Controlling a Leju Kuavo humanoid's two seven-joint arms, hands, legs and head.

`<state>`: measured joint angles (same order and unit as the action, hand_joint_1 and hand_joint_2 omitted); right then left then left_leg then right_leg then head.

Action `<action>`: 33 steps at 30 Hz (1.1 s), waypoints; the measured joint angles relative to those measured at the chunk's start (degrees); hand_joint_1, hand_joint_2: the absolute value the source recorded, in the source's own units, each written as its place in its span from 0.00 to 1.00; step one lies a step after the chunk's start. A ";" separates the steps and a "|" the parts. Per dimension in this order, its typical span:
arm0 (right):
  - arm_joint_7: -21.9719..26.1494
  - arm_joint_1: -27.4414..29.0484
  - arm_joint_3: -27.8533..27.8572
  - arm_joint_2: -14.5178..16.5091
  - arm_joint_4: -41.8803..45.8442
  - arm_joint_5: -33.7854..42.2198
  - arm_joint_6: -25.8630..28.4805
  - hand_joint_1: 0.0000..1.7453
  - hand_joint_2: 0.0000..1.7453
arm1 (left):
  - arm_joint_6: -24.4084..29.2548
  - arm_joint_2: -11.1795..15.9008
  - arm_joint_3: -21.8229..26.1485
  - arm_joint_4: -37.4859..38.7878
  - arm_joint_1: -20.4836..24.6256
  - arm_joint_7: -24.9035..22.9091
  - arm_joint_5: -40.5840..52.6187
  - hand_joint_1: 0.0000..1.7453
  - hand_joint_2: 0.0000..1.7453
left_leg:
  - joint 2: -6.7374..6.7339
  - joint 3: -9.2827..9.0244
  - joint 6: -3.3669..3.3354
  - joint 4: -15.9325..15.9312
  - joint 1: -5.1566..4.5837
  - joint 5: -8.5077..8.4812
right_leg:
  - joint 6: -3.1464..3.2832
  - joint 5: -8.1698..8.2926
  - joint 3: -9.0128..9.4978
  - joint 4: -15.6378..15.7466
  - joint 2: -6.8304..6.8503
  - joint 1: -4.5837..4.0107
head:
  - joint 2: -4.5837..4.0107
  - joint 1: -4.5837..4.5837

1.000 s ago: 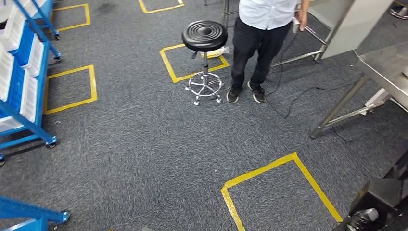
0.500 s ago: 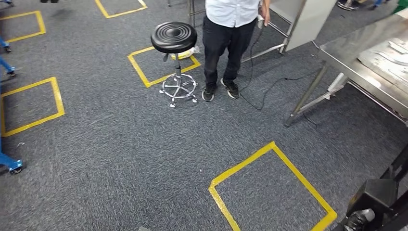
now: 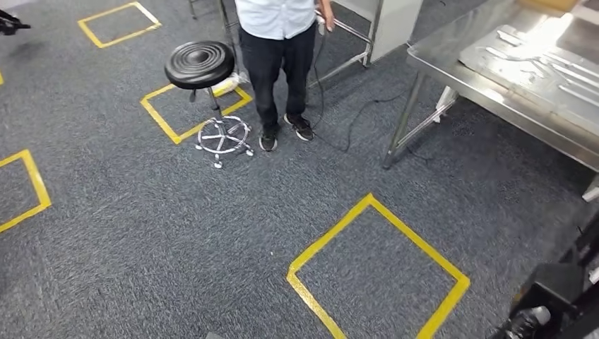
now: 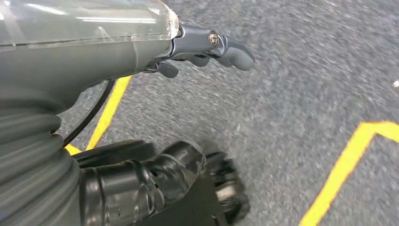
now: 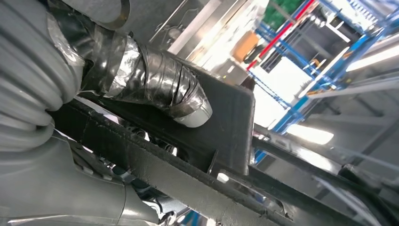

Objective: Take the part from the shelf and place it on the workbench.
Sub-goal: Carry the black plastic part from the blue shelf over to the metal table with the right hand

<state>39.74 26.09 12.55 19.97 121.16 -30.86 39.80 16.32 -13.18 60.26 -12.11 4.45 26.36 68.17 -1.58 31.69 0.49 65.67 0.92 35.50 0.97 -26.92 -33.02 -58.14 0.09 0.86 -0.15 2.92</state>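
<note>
Our right robot hand (image 5: 155, 94) grips the black part (image 5: 207, 155), tape-wrapped fingers (image 5: 188, 101) pressed flat against its plate; in the head view the part (image 3: 558, 293) sits low at our right side. Our left robot hand (image 4: 202, 49) hangs over the grey carpet (image 4: 291, 84), fingers loosely apart and holding nothing. Ahead to the right stands the steel surface (image 3: 494, 88); a person (image 3: 279, 42) waits beside a black stool (image 3: 201, 67).

No legible text, label or number anywhere, perhaps owing to blur.
</note>
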 joint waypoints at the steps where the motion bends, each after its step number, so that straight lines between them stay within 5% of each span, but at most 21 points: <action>1: 0.00 -0.04 -0.02 0.01 -0.03 0.00 0.00 1.00 1.00 | -0.07 0.00 0.00 0.00 -0.14 0.17 0.00 0.00 1.00 | 0.70 2.05 0.05 4.06 0.03 1.72 | 0.14 -0.01 -0.04 -0.04 -0.66 -0.06 | 0.00 -0.02; 2: 0.01 -0.04 -0.04 0.01 -0.09 0.00 0.00 1.00 1.00 | -0.14 0.00 0.00 0.00 -0.28 0.38 0.01 0.00 1.00 | 1.01 3.74 0.09 7.20 0.03 2.58 | 0.22 -0.05 -0.05 -0.11 -1.41 -0.12 | 0.00 -0.02; 4: 0.00 -0.03 -0.03 0.00 -0.21 0.00 0.00 1.00 1.00 | -0.25 0.01 0.00 0.00 -0.45 0.71 0.02 0.00 1.00 | 1.19 4.49 0.02 7.32 0.04 0.62 | 0.21 -0.18 0.01 -0.35 -3.08 -0.17 | 0.00 -0.03; 7: -0.01 -0.07 -0.04 0.00 -0.31 0.00 0.00 1.00 1.00 | -0.27 0.05 0.01 0.00 -0.47 0.89 0.06 0.00 1.00 | 3.76 0.59 -0.52 -3.35 0.19 -5.48 | -0.21 -0.55 0.01 -0.98 -5.44 -0.19 | 0.00 -0.02; 9: -0.01 -0.07 -0.05 0.00 -0.34 0.00 0.00 1.00 1.00 | -0.31 0.08 0.02 0.00 -0.39 0.92 0.07 0.00 1.00 | 5.34 -0.58 -0.90 -6.68 0.14 -6.25 | -0.84 -0.60 -0.36 -1.24 -6.65 -0.16 | 0.00 0.00; 11: 0.00 0.04 -0.04 0.01 -0.36 0.02 0.00 1.00 1.00 | -0.37 0.06 0.03 0.00 -0.21 0.95 0.04 0.00 1.00 | 4.48 -0.89 -1.44 -7.11 0.02 -6.35 | -1.65 -0.40 -0.65 -1.10 -7.66 -0.04 | 0.00 -0.02; 13: 0.01 0.15 -0.03 0.01 -0.37 0.05 0.00 1.00 1.00 | -0.41 0.00 0.04 -0.01 -0.14 0.98 -0.01 0.00 1.00 | 3.14 -1.32 -2.24 -7.79 0.18 -6.76 | -2.21 -1.20 -1.26 -2.30 -5.77 -0.09 | 0.00 0.11; 15: 0.02 0.05 -0.04 0.00 -0.38 0.07 0.00 1.00 1.00 | -0.44 -0.04 0.04 -0.01 -0.21 1.00 -0.02 0.00 1.00 | 1.65 -1.51 -2.77 -8.20 0.26 -6.91 | -2.63 -4.29 -3.89 -7.77 -2.15 -0.12 | 0.00 0.31; 17: 0.01 -0.02 -0.04 -0.01 -0.44 0.09 0.00 1.00 1.00 | -0.46 -0.03 0.05 -0.01 -0.38 1.01 -0.02 0.00 1.00 | 0.01 -1.55 -2.92 -8.20 0.18 -6.73 | -3.05 -7.31 -7.56 -14.97 -0.72 0.09 | 0.00 0.35; 19: -0.01 0.04 -0.03 -0.01 -0.54 0.11 0.00 1.00 1.00 | -0.47 -0.02 0.07 -0.01 -0.43 1.01 -0.02 0.00 1.00 | -1.55 -1.76 -2.81 -8.18 0.17 -6.45 | -3.26 -6.50 -8.16 -16.09 -0.31 0.32 | 0.00 0.35; 22: -0.01 0.01 -0.03 0.00 -0.59 0.11 0.00 1.00 1.00 | -0.47 -0.06 0.07 0.00 -0.35 1.01 -0.02 0.00 1.00 | -3.44 -2.60 -2.21 -8.14 0.03 -5.75 | -2.83 -1.32 -2.18 -5.08 2.60 0.16 | 0.00 0.35; 24: 0.00 -0.03 -0.03 0.00 -0.61 0.11 0.00 1.00 1.00 | -0.47 -0.05 0.07 -0.01 -0.28 1.02 -0.02 0.00 1.00 | -4.35 -3.08 -1.58 -8.16 -0.22 -5.29 | -2.22 -0.49 -0.05 -1.01 4.14 -0.30 | 0.00 0.32; 26: 0.01 0.03 -0.03 0.01 -0.62 0.09 0.00 1.00 1.00 | -0.49 -0.05 0.07 -0.01 -0.07 1.05 -0.02 0.00 1.00 | -5.34 -3.64 -0.95 -8.38 -0.30 -5.03 | -1.63 -0.63 -0.12 -0.82 3.14 -0.53 | 0.00 0.28; 27: 0.01 0.09 -0.02 0.01 -0.61 0.07 0.00 1.00 1.00 | -0.54 -0.05 0.07 -0.01 0.04 1.08 -0.02 0.00 1.00 | -5.13 -3.88 -0.60 -8.24 -0.19 -4.72 | -1.31 -0.55 -0.06 -0.63 2.52 -0.42 | 0.00 0.28; 29: 0.01 0.09 -0.05 0.02 -0.61 0.01 0.00 1.00 1.00 | -0.67 -0.05 0.07 -0.01 0.08 1.17 -0.01 0.00 1.00 | -2.57 -2.84 -0.09 -5.34 0.02 -2.52 | -0.58 -0.27 0.10 -0.20 1.21 -0.11 | 0.00 0.24; 31: 0.01 0.01 -0.15 0.05 -0.67 -0.05 0.00 1.00 1.00 | -0.76 -0.04 0.07 0.00 -0.12 1.22 -0.02 0.00 1.00 | 0.38 0.70 0.02 1.95 0.11 1.23 | -0.11 -0.20 0.08 -0.12 -0.13 -0.09 | 0.00 0.19; 33: 0.01 0.00 -0.20 0.07 -0.76 -0.08 0.00 1.00 1.00 | -0.83 -0.04 0.08 0.00 -0.39 1.22 -0.02 0.00 1.00 | 1.06 4.05 -0.04 7.98 0.11 2.69 | 0.05 -0.27 0.07 -0.28 -1.73 -0.23 | 0.00 0.18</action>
<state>39.75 26.09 12.35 20.04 120.40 -30.94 39.80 15.49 -13.22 60.34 -12.11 4.06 27.58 68.15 -0.52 35.74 0.45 73.65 1.02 38.19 1.02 -27.19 -32.95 -58.42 -1.64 0.63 -0.15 3.10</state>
